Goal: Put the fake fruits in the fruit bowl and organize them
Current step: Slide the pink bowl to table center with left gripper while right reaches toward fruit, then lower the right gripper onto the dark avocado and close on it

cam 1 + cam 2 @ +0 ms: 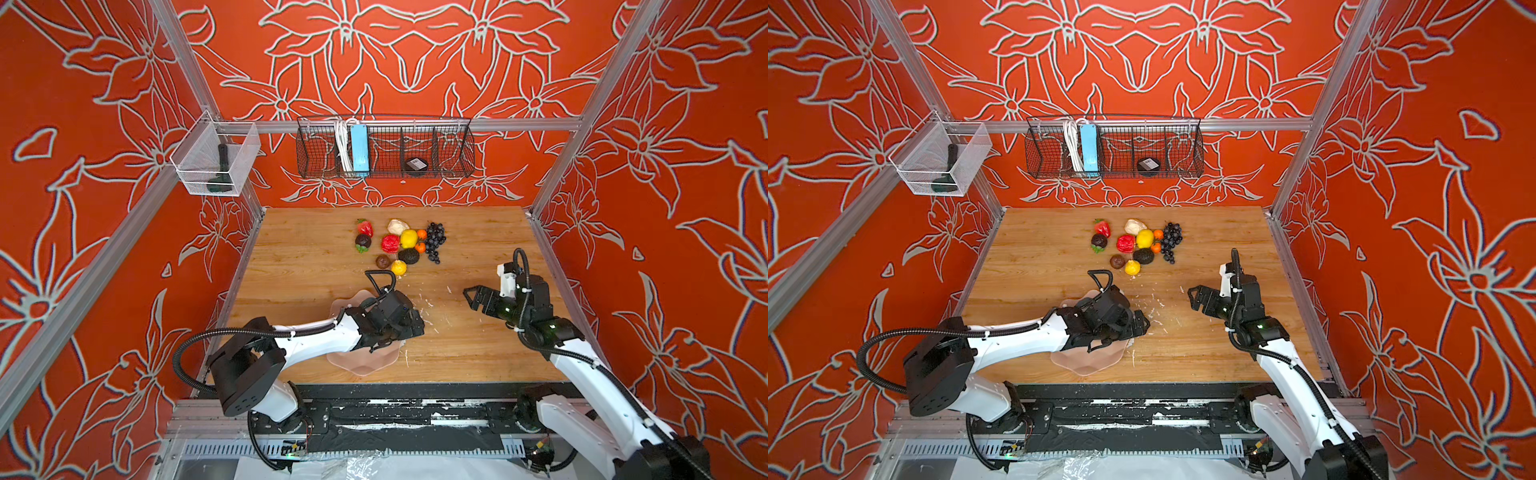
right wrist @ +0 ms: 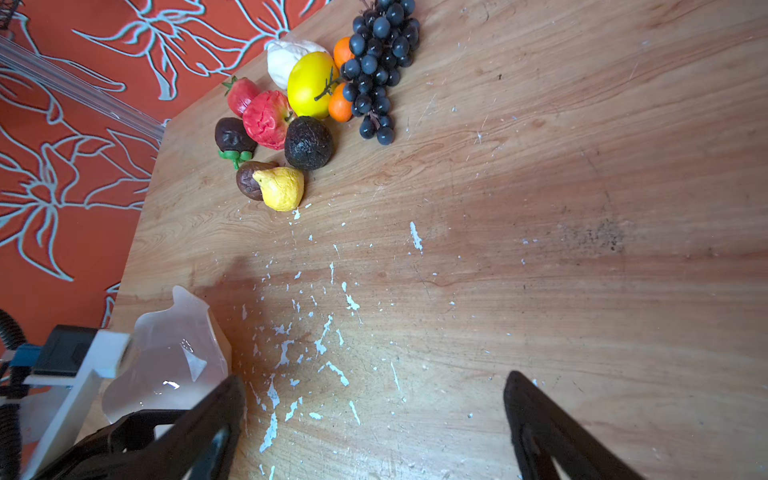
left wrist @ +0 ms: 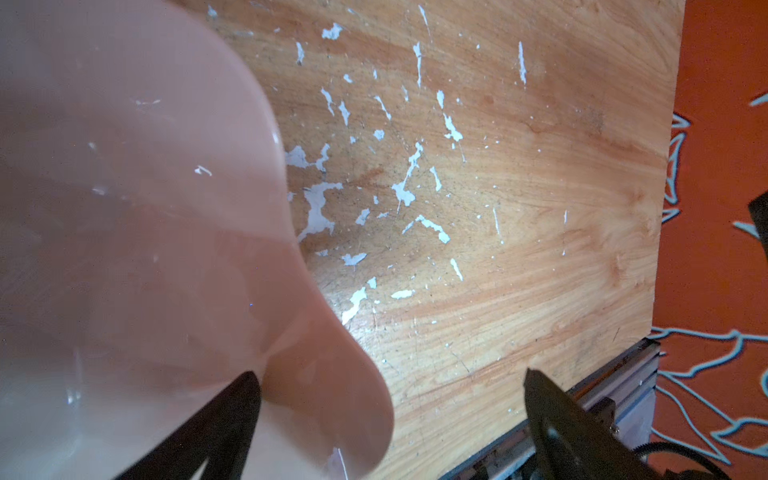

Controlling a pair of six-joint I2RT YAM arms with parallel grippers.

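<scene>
We are seeing the left pincer [image 3: 388,374] hanging low over the pale pink fruit bowl [image 1: 365,362] at the near left of the wooden tabletop [image 1: 478,232]. Its jaws are standing wide apart, one finger over the dish and the other beyond its wavy rim. Farther back, around the middle, the fake fruits [image 1: 390,243] are lying clustered on the wood, well apart from the bowl. To the right, the right pincer [image 2: 374,379] is hovering, jaws spread wide over scuffed wood.

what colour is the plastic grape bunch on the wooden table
Dark blue-black plastic grape bunch; it shows clearest in the right wrist view.
</scene>
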